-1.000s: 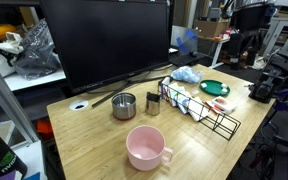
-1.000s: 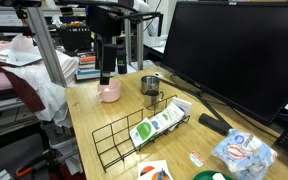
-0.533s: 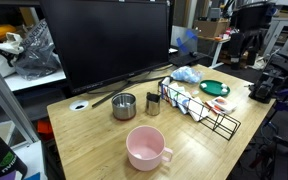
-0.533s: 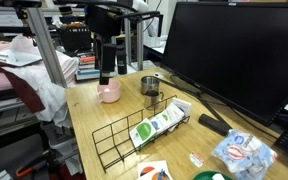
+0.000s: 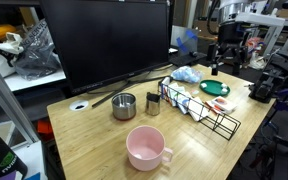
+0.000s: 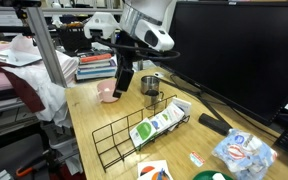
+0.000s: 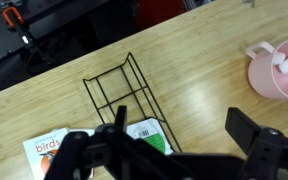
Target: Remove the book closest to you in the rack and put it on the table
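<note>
**Jaws apart above the surface, book in rack**

Wrist view, left to right. Outside the picture-left jaw: loose book [image 7: 46, 150] with "birds" on its cover, flat on the wood-grain surface [image 7: 214, 95]. Between the jaws, nearer the picture-left one: black wire rack [image 7: 122, 93], running away from the jaws toward the top edge. White-and-green book [image 7: 150, 134] in the rack end nearest the jaws. Up past the picture-right jaw: pink mug [image 7: 277, 70], well apart from the rack. Jaws spread wide, clamped on nothing.

Exterior view, left to right. Pink mug [image 6: 108, 91] just picture-left of the jaws. Metal cup [image 6: 150, 85] just picture-right of them. Rack [image 6: 119, 140] lower and further right, on the surface [image 6: 89, 120], with the white-and-green book [image 6: 157, 125] leaning inside it. Jaws hanging clear above the surface, no contact with mug, cup or rack.
</note>
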{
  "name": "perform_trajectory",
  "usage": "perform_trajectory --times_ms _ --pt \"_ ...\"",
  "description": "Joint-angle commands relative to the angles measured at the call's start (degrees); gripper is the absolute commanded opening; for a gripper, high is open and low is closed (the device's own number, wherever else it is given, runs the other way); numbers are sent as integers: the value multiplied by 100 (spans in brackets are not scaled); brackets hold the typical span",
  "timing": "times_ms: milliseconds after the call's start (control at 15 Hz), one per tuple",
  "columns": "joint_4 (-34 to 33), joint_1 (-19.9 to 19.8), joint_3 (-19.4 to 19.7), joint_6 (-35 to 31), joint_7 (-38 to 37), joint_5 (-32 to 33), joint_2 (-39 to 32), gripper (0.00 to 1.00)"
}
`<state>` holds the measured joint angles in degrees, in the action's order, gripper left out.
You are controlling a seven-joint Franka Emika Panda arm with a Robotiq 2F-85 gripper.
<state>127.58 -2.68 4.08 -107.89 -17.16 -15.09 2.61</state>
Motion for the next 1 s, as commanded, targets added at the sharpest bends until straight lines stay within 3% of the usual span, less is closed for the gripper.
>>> perform_trajectory --times_ms 0,333,400,933 --pt "-595 -106 55 37 -661 -567 -699 100" --pt "-785 1 71 -1003 -1696 -975 -1100 100" --pt "-789 -40 71 -712 -1396 -883 -1118 100" --pt "-786 -31 68 -770 -1442 -877 -1142 100"
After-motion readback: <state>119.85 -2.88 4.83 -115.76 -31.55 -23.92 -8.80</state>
